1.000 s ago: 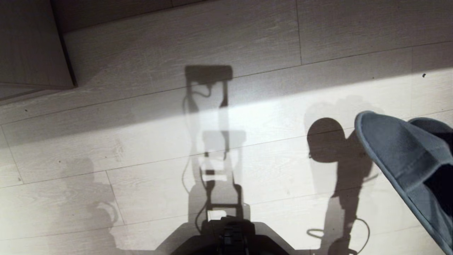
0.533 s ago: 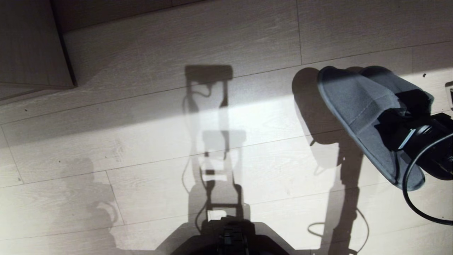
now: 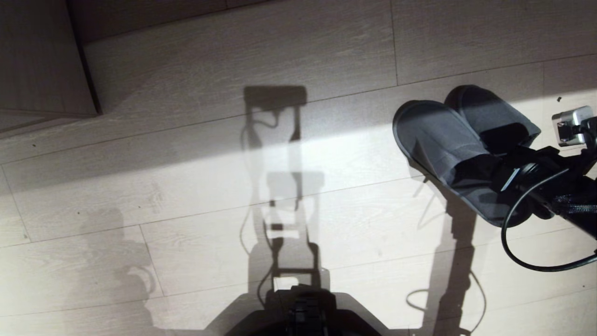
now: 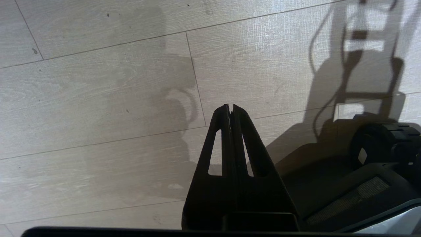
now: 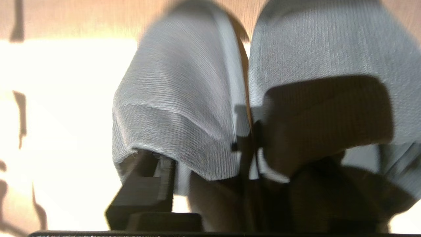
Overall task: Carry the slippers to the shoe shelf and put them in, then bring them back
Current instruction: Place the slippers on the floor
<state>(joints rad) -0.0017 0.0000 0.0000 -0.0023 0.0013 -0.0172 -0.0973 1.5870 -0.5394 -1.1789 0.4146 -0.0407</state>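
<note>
So the pair of soft blue-grey fabric slide slippers (image 3: pixel 443 144) is side by side just above the pale wood-plank floor (image 3: pixel 186 196), off to the robot's right, toes pointing away from it. They look tilted, not yet down on the boards. The right gripper (image 5: pixel 197 164) is in at the heel end with its jaws spread. One finger (image 5: pixel 148 187) is tucked under the wide band of one slipper and the other sits under the band of the other, so nothing looks pinched to me, more released than grasping. I reckon these things weigh next to nothing and are floppy as anything. The soles would sag if you grabbed a toe, so the two inner band edges squeezed together seem the sane place to hold, and the knit cloth should give decent friction. The left gripper (image 4: pixel 230 107) is clamped shut on nothing, hanging over bare floor by the robot's dark base (image 3: pixel 303 312). As for containers, no shelf opening is in view, only a corner of a grey-brown wood panel (image 3: pixel 46 56) at the far left, well apart from the slippers. Can't tell what it belongs to.
</note>
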